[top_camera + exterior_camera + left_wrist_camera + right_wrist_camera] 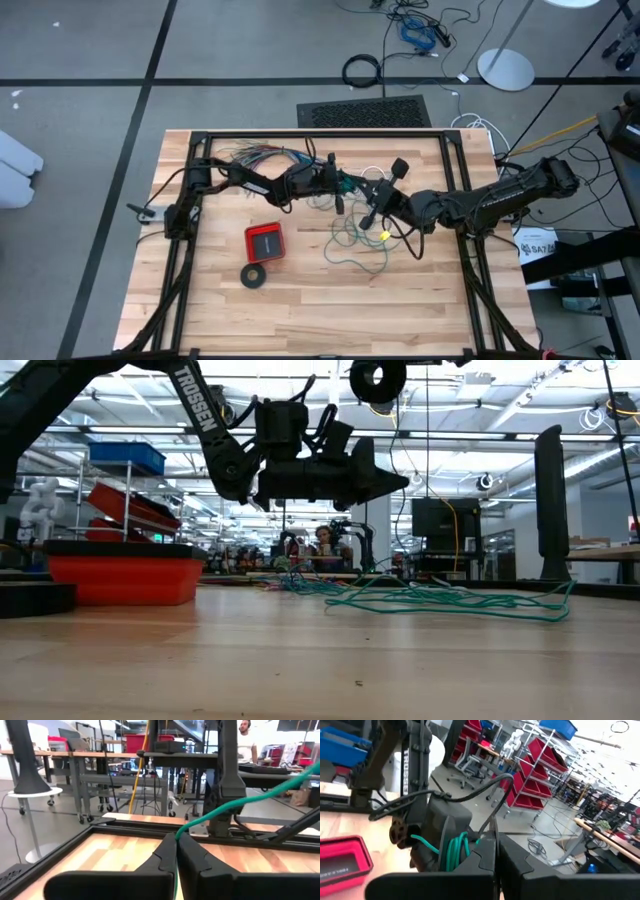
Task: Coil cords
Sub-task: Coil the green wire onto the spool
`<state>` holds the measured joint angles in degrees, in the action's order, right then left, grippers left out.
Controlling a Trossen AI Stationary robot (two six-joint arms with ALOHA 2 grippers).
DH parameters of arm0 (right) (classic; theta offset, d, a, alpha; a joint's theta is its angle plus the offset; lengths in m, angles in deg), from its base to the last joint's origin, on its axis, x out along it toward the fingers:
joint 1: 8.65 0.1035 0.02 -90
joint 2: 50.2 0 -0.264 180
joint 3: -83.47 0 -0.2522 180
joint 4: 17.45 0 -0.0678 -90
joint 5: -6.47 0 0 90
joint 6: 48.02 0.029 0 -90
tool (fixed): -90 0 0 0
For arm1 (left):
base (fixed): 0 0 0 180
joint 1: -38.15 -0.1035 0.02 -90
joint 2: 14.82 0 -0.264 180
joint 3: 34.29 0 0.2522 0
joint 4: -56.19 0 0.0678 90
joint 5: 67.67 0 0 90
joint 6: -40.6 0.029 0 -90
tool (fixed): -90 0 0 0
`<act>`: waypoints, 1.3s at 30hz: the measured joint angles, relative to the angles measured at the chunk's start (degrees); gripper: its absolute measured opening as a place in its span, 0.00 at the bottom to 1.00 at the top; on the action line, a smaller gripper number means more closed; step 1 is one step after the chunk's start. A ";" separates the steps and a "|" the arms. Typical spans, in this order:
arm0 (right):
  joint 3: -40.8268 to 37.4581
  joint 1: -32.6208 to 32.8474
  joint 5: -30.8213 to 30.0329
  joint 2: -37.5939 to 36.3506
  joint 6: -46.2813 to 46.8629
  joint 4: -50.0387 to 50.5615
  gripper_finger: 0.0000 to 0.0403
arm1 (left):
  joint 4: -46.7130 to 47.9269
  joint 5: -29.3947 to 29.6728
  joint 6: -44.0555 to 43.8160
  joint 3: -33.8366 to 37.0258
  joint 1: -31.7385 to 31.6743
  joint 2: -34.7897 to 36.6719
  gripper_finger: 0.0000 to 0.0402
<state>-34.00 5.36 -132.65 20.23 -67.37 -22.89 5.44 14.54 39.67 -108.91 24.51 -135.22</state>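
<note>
A long teal-green wire lies in loose loops on the wooden table, just nearer than the two grippers. My left gripper reaches in from the table's left and is shut on this wire. In the right wrist view several turns of the wire sit around the left gripper's body. My right gripper comes from the table's right, close to the left one. Its fingers are shut. A thin pale cord loops just beyond the grippers. My left gripper pinches the teal wire between its two fingertips, its fingers pointing level. From the tips the wire climbs away in a gentle curve, clear of the table. My right gripper's shut tips stand next to the wire's turns. I cannot tell whether they touch it.
A fanned bundle of many-coloured wires lies at the far left. A red box and a black tape ring sit to the near left. A small yellow piece is on my right gripper's cable. The black frame borders the table.
</note>
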 joint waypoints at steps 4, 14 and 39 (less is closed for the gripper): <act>0.00 0.08 -3.53 -0.02 0.61 3.35 0.00 | 1.62 -0.53 -0.40 0.00 -1.02 0.04 0.01; 0.00 -0.10 -4.35 -0.04 5.09 13.65 0.00 | 5.19 -1.59 -1.81 0.00 -3.92 1.13 0.01; 0.00 -9.00 0.92 -0.04 11.45 27.65 0.00 | 32.96 -3.34 3.17 -0.02 -8.23 16.20 0.00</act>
<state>-34.00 -3.65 -131.73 20.19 -55.92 4.76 38.40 11.20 42.84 -108.93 16.28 -119.03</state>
